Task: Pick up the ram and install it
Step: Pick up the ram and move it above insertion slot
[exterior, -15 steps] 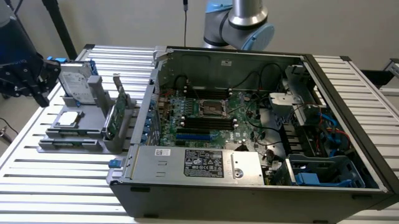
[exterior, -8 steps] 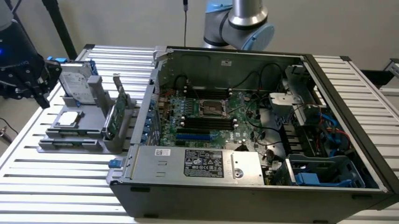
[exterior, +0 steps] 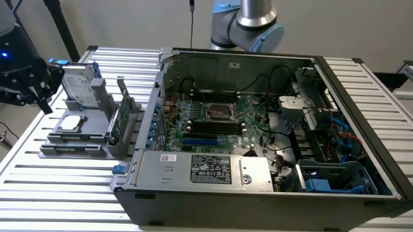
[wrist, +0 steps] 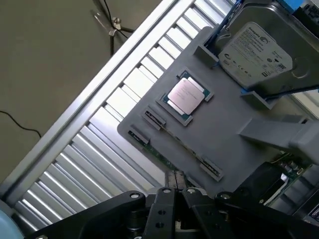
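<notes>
Hovering near ram, which lies in slot at gray fixture's edge beside CPU, gripper is seen w/ jaws together, empty; mid-length grip, square to board, is advised.

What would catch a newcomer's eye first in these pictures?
The open computer case with its motherboard dominates the slatted table. At the exterior view's left, a grey holder carries a hard drive, a processor chip and the ram, with the gripper close to the ram.
</notes>
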You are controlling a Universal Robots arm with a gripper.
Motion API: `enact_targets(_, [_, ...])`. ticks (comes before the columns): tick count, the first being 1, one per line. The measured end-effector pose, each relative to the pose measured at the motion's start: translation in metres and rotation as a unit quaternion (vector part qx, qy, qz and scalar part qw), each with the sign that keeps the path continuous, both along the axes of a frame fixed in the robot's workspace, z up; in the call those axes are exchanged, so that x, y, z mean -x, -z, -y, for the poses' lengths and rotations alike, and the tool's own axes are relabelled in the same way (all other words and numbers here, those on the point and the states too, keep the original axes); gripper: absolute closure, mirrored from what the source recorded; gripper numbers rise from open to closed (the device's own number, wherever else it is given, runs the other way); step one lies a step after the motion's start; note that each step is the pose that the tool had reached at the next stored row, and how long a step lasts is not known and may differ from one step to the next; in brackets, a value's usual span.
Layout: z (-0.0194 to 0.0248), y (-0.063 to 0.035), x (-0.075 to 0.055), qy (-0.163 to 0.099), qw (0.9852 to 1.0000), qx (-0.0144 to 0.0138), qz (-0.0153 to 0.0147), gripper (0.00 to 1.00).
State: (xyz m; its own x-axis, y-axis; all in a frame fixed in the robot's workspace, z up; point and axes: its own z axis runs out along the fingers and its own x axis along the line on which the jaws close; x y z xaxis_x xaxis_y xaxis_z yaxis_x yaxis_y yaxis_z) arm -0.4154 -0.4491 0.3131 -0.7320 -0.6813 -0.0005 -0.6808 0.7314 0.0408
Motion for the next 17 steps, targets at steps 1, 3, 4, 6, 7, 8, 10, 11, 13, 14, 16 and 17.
enact_targets(1, [0.0, 0.0006, 0.0, -0.009, 1.0, 0.0, -0.0001, 0.89])
enact_targets(3, [0.0, 0.0019, 0.0, -0.028, 0.9996, 0.0, 0.0, 0.89])
enact_targets(4, [0.0, 0.0026, 0.0, -0.037, 0.9993, 0.0, 0.0, 0.89])
enact_targets(6, [0.0, 0.0041, 0.0, -0.055, 0.9985, 0.0, 0.0, 0.89])
enact_targets(7, [0.0, 0.0048, 0.0, -0.064, 0.998, 0.0, 0.0, 0.89])
enact_targets(8, [0.0, 0.0055, 0.0, -0.073, 0.9974, 0.0, 0.0, 0.89])
enact_targets(10, [0.0, 0.0069, 0.0, -0.091, 0.9959, 0.0, 0.0, 0.89])
enact_targets(11, [0.0, 0.0077, 0.0, -0.1, 0.995, 0.0, -0.0001, 0.89])
enact_targets(13, [0.0, 0.0091, 0.0, -0.118, 0.993, 0.0, 0.0, 0.89])
enact_targets(14, [0.0, 0.0098, 0.0, -0.127, 0.9919, 0.0, 0.0, 0.89])
enact_targets(16, [0.0, 0.0111, 0.0, -0.145, 0.9894, 0.0, 0.0, 0.89])
enact_targets(17, [0.0, 0.0118, 0.0, -0.154, 0.9881, 0.0, 0.0, 0.89])
